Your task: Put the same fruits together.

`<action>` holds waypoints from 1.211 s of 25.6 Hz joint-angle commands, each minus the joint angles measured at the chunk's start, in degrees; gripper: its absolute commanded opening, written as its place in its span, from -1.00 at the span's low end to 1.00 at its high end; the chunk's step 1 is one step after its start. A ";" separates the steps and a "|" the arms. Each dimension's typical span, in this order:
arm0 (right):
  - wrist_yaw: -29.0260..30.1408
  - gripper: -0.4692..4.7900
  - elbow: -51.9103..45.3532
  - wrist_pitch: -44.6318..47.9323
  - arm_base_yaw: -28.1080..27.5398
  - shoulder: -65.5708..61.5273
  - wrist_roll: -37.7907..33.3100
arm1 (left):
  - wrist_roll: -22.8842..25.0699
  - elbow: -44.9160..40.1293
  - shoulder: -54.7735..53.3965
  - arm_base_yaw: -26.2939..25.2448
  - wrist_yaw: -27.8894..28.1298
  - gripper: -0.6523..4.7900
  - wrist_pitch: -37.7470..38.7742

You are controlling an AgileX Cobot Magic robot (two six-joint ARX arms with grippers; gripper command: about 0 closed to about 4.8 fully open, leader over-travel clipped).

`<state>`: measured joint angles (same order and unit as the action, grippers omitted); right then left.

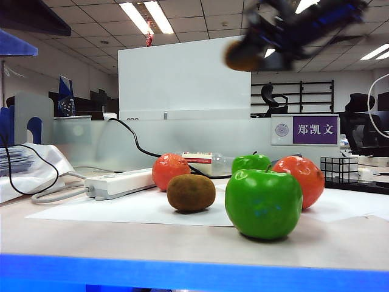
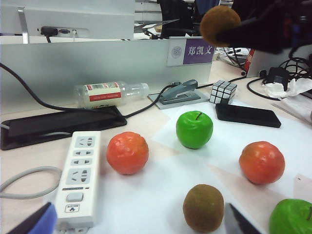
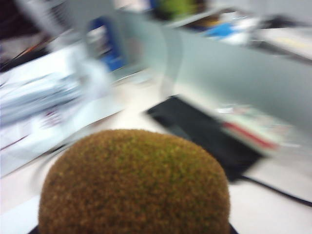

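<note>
On the white sheet lie one brown kiwi (image 1: 191, 192) (image 2: 203, 207), two orange-red tangerines (image 1: 171, 171) (image 1: 302, 179) and two green apples (image 1: 264, 202) (image 1: 250, 162). The second kiwi (image 1: 243, 56) (image 2: 219, 25) hangs high above the table, motion-blurred, with my right gripper (image 1: 250, 53) shut on it. It fills the right wrist view (image 3: 134, 183) and hides the fingers there. My left gripper (image 2: 139, 226) is open and empty, high above the table too. Its fingertips are well clear of the power strip and the lying kiwi.
A white power strip (image 2: 78, 178) and its cable lie left of the fruits. Along the grey partition are a lying bottle (image 2: 109, 93), a stapler (image 2: 180, 92), a gridded cube (image 2: 223, 91), a black phone (image 2: 247, 115) and a black pad (image 2: 61, 126).
</note>
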<state>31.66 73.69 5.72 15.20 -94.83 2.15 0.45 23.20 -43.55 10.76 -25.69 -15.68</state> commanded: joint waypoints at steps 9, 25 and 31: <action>-9.86 -0.85 -6.12 -7.30 14.75 -2.40 7.21 | 0.20 0.39 -0.09 -0.04 1.38 0.99 -1.07; -7.17 -0.85 -6.95 3.32 14.93 -12.35 3.65 | 0.20 0.39 -0.09 0.00 1.27 0.99 0.28; -7.54 -0.84 -6.95 5.27 14.91 -12.63 3.87 | 0.17 0.39 -0.09 0.00 1.29 0.99 0.24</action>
<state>24.03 66.48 9.04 30.11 -107.77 6.04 0.45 23.22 -43.66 10.76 -24.40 -15.00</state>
